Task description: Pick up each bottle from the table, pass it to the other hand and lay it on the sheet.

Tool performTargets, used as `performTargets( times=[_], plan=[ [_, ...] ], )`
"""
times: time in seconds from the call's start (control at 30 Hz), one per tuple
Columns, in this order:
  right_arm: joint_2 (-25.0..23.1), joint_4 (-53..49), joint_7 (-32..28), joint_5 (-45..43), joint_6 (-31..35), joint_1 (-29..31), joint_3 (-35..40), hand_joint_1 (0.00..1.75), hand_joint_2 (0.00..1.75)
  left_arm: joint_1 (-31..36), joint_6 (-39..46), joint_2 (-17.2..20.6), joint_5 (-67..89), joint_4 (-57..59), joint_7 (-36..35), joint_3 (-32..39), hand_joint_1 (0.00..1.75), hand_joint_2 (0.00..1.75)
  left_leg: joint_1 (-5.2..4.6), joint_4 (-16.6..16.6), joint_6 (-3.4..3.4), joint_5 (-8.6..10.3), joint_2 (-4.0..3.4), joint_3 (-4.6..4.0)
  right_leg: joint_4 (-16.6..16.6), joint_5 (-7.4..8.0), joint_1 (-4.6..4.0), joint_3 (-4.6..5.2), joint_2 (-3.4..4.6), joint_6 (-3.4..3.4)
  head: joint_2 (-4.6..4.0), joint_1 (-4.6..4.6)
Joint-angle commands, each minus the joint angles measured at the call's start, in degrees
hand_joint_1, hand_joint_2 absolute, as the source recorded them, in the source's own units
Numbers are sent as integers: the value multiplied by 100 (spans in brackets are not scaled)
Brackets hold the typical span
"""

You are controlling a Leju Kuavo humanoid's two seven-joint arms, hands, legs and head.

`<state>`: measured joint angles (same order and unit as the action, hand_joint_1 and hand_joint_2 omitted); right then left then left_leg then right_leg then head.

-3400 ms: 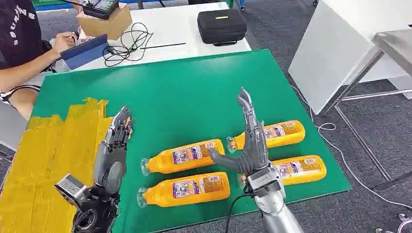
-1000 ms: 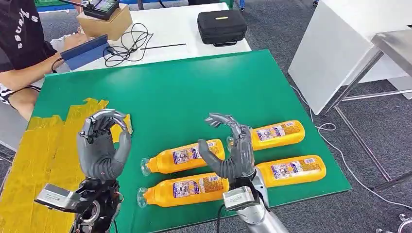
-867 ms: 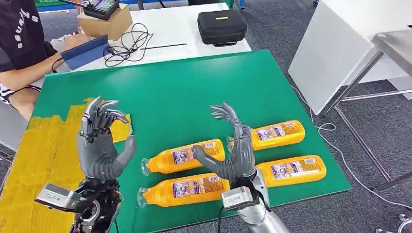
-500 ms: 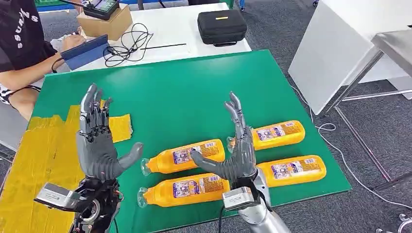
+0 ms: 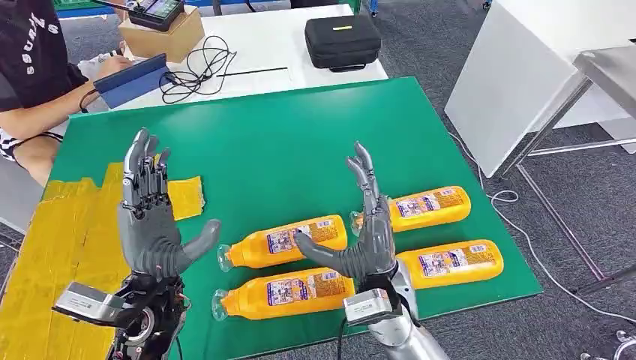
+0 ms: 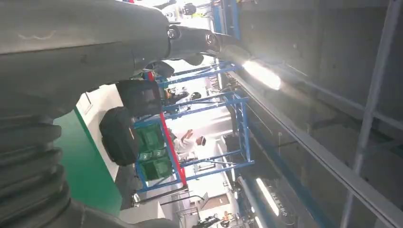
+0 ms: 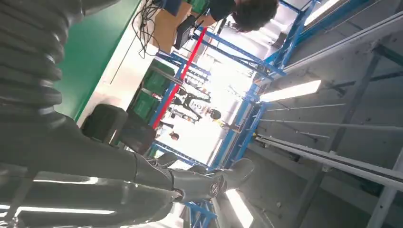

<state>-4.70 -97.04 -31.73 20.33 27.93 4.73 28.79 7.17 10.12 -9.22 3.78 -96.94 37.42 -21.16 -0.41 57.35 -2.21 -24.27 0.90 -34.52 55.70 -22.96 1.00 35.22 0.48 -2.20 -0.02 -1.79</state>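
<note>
Four bottles (image 5: 286, 241) lie lower centre; both hands, left (image 5: 154, 225) and right (image 5: 365, 236), raised, fingers spread, empty. We should lower the right squarely over one.

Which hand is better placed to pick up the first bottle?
Right. The right hand is raised, open, directly over the four bottles. The left hand, also open, stands beside the yellow sheet, suiting it to receive and lay.
</note>
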Motion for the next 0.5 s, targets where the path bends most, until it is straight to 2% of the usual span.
performTargets(
  times=[0.03, 0.33, 0.37, 0.4, 0.43, 0.47, 0.5],
  plan=[
    [155, 79, 35, -13, 38, 150, -19, 0, 175, 193, -14, 52, 0, 312, -29, -82, 0, 175, 11, 3, 14, -15, -2, 27, -2, -14, -12, -32, -9, 10, 0, 0],
    [155, 79, 35, -13, 38, 150, -19, 0, 175, 193, -14, 52, 0, 312, -29, -82, 0, 175, 10, 2, 13, -13, -1, 26, -2, -13, -11, -30, -8, 10, 0, 0],
    [1645, -800, 2195, 1401, -402, -793, -1145, 0, 175, 30, -59, 113, 129, 811, -832, 132, 0, 175, 5, 0, 8, -7, 0, 15, -3, -7, -6, -18, -6, 6, 0, 0],
    [2150, -840, 1644, 284, -849, -1357, -2277, 0, 175, 33, -187, 120, 58, 1277, -354, 289, 0, 175, 13, -14, 10, -8, 32, 47, -27, -16, -15, -68, -43, 6, 0, 0],
    [1951, -667, 849, 5, -1654, -1590, -3359, 0, 175, 36, -295, 77, 63, 1560, -64, 437, 0, 175, 7, -31, 0, 9, 92, 48, -44, -18, -8, -83, -99, -3, 0, 2],
    [1514, -605, 410, 149, -2436, -1570, -4151, 0, 175, 30, -382, 28, 104, 1676, 61, 544, 0, 175, 12, -36, 1, 7, 107, 65, -58, -23, -14, -106, -117, -2, 0, 9],
    [1480, -602, 399, 177, -2482, -1562, -4195, 0, 175, 32, -386, 22, 108, 1676, 63, 551, 0, 175, 1, -18, -2, -2, 83, 69, -42, -22, -8, -77, -93, -3, 0, 11]
  ],
)
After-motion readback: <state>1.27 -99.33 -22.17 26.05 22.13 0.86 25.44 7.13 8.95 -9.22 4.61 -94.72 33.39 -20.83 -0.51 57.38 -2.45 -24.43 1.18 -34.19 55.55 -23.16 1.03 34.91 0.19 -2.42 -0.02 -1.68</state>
